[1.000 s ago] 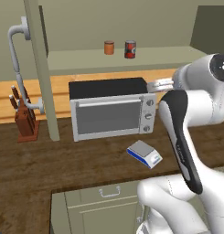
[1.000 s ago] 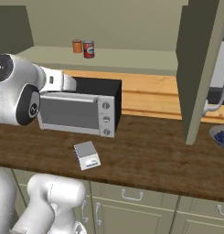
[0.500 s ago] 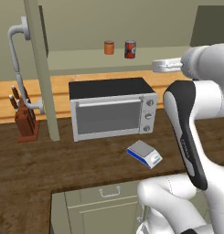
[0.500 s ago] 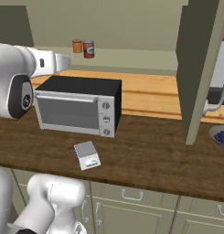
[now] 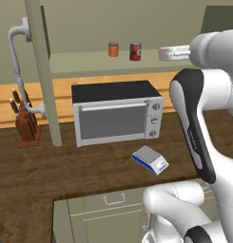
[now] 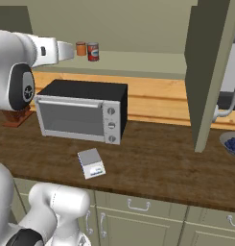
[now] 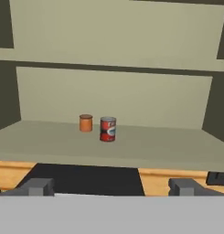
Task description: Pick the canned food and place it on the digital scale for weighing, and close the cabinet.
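Note:
The canned food point(image 7: 108, 129) is a dark red can with a black-and-white label, standing upright on the lower shelf of the open cabinet point(image 5: 42, 71). It also appears as the canned food point(image 5: 135, 51) and the canned food point(image 6: 93, 51) in the base views. My gripper point(image 7: 111, 187) is open and empty. It faces the can from some distance, level with the shelf and out over the counter. The hand point(image 5: 172, 53) is to the right of the can. The digital scale point(image 5: 150, 159) lies flat on the dark counter in front of the toaster oven, the same digital scale point(image 6: 91, 163).
A plain orange-brown cylinder point(image 7: 86, 123) stands just left of the can. A black toaster oven point(image 5: 117, 114) sits under the shelf. The open cabinet doors point(image 6: 210, 72) jut out on both sides. A knife block point(image 5: 25, 121) is at the left, a bowl of blueberries point(image 6: 231, 142) at the right.
My hand has risen from beside the toaster oven's top to the height of the cabinet shelf and now points at the can. The jaws stay wide. Can and scale have not moved.

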Motion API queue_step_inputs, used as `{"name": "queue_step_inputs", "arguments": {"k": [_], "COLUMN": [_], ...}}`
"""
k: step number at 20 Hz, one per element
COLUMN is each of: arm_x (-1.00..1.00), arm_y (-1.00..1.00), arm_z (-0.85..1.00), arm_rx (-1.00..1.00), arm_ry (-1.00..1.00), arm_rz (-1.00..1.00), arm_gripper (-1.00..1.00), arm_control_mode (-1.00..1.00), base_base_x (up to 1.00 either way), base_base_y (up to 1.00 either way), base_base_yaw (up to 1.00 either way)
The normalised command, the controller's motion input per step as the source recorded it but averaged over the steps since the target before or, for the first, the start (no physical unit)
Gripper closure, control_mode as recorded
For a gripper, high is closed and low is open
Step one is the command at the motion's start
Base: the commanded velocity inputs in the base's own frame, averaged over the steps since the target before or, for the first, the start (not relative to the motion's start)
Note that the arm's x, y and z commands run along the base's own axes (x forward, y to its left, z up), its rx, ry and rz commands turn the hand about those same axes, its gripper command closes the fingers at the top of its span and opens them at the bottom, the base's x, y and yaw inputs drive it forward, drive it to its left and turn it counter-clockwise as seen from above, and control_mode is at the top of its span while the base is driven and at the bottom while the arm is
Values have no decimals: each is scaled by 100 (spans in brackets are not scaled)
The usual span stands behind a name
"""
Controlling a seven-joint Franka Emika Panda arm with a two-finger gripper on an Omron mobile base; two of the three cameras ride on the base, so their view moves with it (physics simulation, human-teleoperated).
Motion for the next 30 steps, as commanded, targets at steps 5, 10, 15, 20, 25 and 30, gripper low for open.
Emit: {"name": "queue_step_inputs", "arguments": {"k": [5,10,15,20,25,30], "arm_x": [25,41,36,29,24,24], "arm_y": [1,12,13,0,0,0], "arm_z": [-4,-42,-9,0,0,-4], "arm_rx": [9,14,0,0,0,0], "arm_ry": [0,0,0,0,0,0], "arm_rz": [0,0,0,0,0,0], "arm_gripper": [-100,-100,-100,-100,-100,-100], "arm_control_mode": [-100,-100,-100,-100,-100,-100], "base_base_x": [0,0,0,0,0,0], "base_base_y": [0,0,0,0,0,0], "base_base_yaw": [0,0,0,0,0,0]}}
